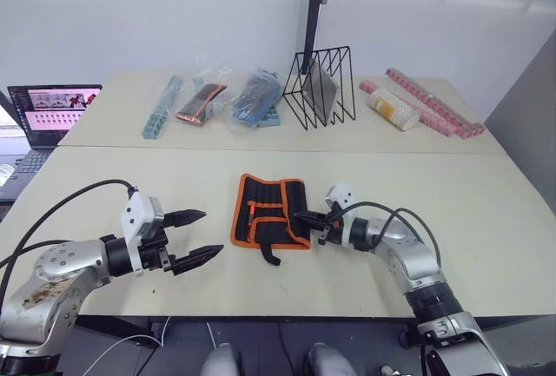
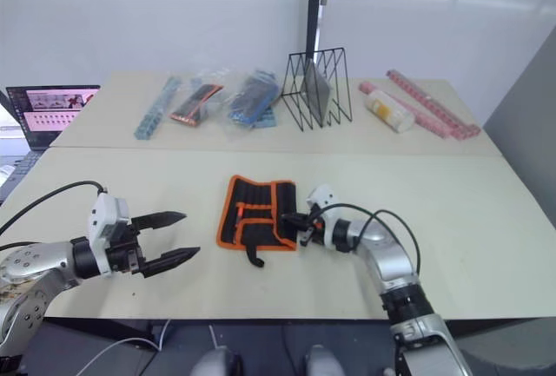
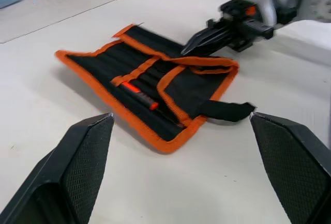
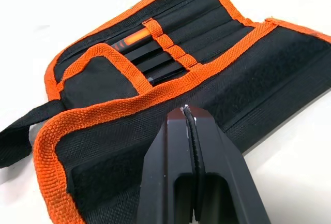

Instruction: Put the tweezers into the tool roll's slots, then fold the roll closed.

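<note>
Right claw [image 4: 190,113] closed, tips on 1 tool roll [image 1: 271,210]; left claw [image 1: 202,235] open.

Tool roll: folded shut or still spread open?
Open: the tool roll lies flat, slots exposed, strap loose.

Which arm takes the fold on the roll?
Right, probably. The right gripper has its fingers shut at the right edge of the flat black fabric tool roll with orange trim. The left gripper hangs open above the table, clear of the roll.
</note>
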You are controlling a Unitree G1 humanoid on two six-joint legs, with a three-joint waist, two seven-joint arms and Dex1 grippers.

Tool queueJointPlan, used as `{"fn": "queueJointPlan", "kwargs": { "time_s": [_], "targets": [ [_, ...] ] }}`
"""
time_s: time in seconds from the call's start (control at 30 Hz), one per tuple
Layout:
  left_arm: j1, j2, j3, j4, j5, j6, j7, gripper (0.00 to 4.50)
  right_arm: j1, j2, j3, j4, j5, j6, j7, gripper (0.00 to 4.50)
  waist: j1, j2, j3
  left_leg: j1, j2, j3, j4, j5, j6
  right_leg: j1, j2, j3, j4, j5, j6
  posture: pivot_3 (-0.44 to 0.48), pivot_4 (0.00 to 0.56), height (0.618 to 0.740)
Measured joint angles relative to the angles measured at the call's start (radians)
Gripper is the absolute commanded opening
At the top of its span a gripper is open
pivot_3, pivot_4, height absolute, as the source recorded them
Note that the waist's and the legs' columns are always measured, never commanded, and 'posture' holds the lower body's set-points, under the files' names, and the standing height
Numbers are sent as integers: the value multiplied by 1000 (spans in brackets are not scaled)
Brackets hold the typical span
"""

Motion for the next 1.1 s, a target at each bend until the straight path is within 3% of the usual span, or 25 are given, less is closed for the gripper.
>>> {"fn": "queueJointPlan", "kwargs": {
  "time_s": [0.1,0.33,0.47,0.7,0.8,1.1],
  "targets": [
    [-31,-50,-31,6,-1,107,88,4500,1,-10,5,-7,-14,0,-2,18,2,0,0,4,0,0,0,0,0,4,0,0,-1,0,0,0,150,687],
    [-195,-231,-26,35,-170,414,299,4500,-3,-18,14,-26,-39,2,0,18,3,-2,-1,4,0,-2,0,0,0,6,0,-1,0,0,0,0,150,687],
    [-243,-279,-22,115,-181,506,400,4500,-7,-19,25,-37,-43,4,1,18,-1,-2,-1,4,0,-2,0,0,0,6,0,-1,0,0,0,0,150,687],
    [-272,-315,-13,140,-182,566,442,4500,-4,-23,21,-51,-45,25,-5,18,2,-2,-1,4,-1,-2,0,0,0,6,0,-1,0,0,0,0,150,687],
    [-280,-339,-11,141,-186,586,450,3682,-1,-26,20,-58,-45,29,-6,0,3,-2,-1,4,-1,-2,0,0,0,7,0,-1,-1,0,0,0,150,687],
    [-272,-339,-29,151,-189,630,437,686,13,-26,18,-84,-45,39,-20,0,3,-2,-1,4,-1,-2,0,0,-1,6,0,-1,-1,0,0,0,150,687]
  ]
}}
